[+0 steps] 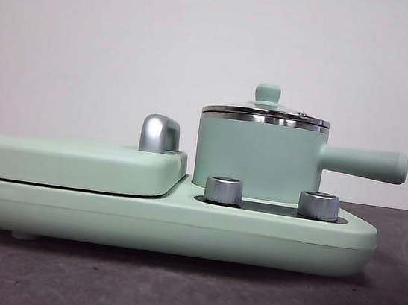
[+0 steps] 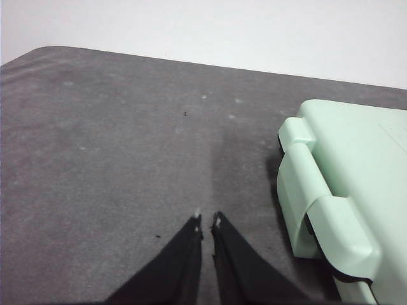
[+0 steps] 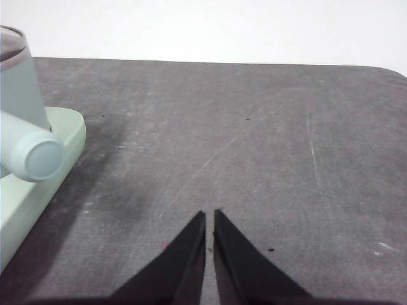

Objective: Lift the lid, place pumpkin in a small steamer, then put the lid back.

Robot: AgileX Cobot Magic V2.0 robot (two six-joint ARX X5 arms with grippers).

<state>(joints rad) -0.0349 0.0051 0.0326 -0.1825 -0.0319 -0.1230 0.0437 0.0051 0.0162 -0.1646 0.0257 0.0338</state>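
Observation:
The small steamer (image 1: 257,158), a mint-green pot with a long side handle (image 1: 363,163), stands on the right half of a mint-green cooker base (image 1: 164,226). The lid (image 1: 266,112), clear glass with a steel rim and mint knob, sits closed on the pot. The pumpkin is out of view. My left gripper (image 2: 207,221) is shut and empty above bare table beside the cooker's griddle end. My right gripper (image 3: 210,216) is shut and empty above bare table, apart from the steamer's handle (image 3: 35,155). Neither gripper shows in the front view.
A broad flat griddle cover (image 1: 75,162) with a chrome handle (image 1: 160,133) lies on the cooker's left half; it also shows in the left wrist view (image 2: 346,184). Two steel control knobs (image 1: 223,190) stand before the pot. The table (image 3: 254,127) is dark grey, with a white wall behind.

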